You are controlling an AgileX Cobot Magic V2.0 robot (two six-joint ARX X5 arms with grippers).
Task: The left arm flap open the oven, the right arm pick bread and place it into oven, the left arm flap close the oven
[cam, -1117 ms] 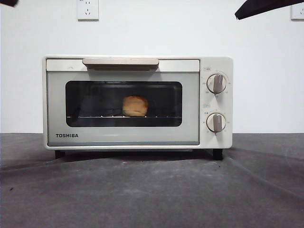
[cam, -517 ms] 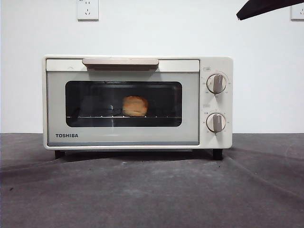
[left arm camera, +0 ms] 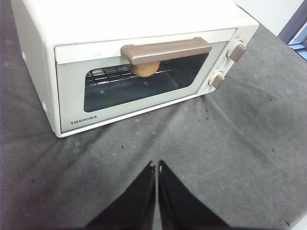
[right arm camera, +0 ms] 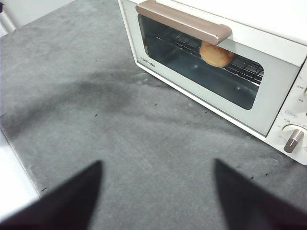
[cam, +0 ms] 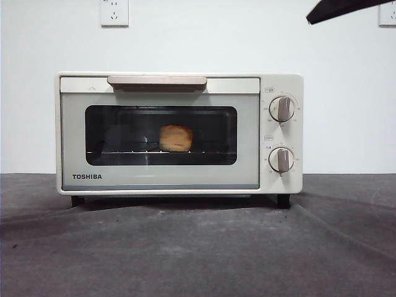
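Note:
The cream-white oven [cam: 179, 133] stands on the grey cloth with its glass door closed and the beige handle [cam: 157, 81] along the top. Behind the window the golden bread [cam: 176, 138] rests on the wire rack; it also shows as bread [left arm camera: 145, 69] below the handle and as bread [right arm camera: 216, 54] in the right wrist view. My left gripper [left arm camera: 157, 167] hovers shut over the cloth, well back from the oven [left arm camera: 129, 57] door. My right gripper [right arm camera: 158, 167] is open and empty, high above the cloth off the oven [right arm camera: 230, 62] front. A black arm tip [cam: 337, 8] shows at the top right.
Two round knobs [cam: 282, 109] sit on the oven's right panel. A wall socket [cam: 114, 12] is on the white wall behind. The grey cloth [cam: 198, 247] has soft folds in front of the oven. The table edge [right arm camera: 19, 158] shows in the right wrist view.
The black tip at the top left corner has left the front view. The oven, its closed door and the bread stay as they were.

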